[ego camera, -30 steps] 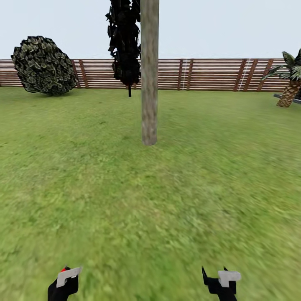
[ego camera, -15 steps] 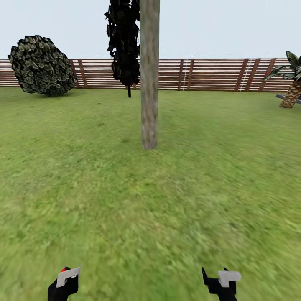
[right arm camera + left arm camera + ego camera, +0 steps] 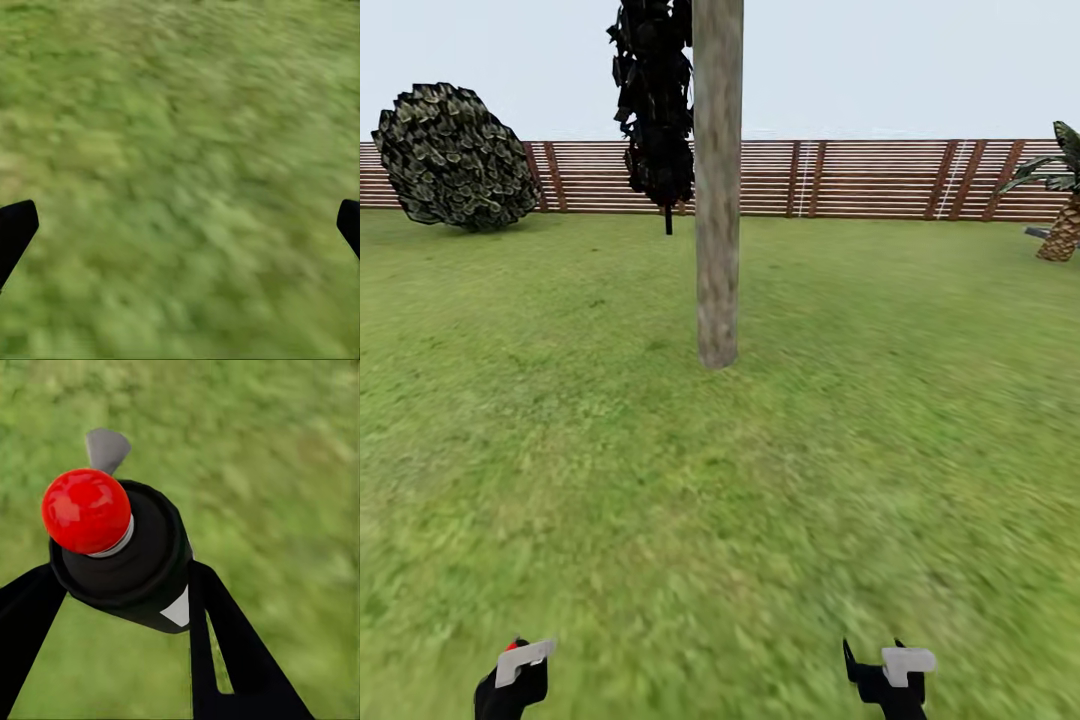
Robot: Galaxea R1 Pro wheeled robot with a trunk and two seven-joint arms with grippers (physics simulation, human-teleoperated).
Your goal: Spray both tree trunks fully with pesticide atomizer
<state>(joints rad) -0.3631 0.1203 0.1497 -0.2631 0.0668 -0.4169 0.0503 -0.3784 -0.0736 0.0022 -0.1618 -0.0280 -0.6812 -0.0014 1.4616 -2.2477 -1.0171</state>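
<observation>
Pesticide atomizer (image 3: 124,551) pinched between left claw (image 3: 112,607) fingers (red tip up), right claw (image 3: 180,221) spread over grass.

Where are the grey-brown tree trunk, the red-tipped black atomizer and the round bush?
grey-brown tree trunk (image 3: 717,200), head view, mid-column.
red-tipped black atomizer (image 3: 131,555), left wrist view, black body.
round bush (image 3: 455,157), head view, foliage centre.

Ahead of you, only the tree trunk (image 3: 717,200) interrupts open grass (image 3: 760,480); pass left or right of it. Far obstacles: round bush (image 3: 455,157) left, fence (image 3: 860,178), palm (image 3: 1060,205) right.
</observation>
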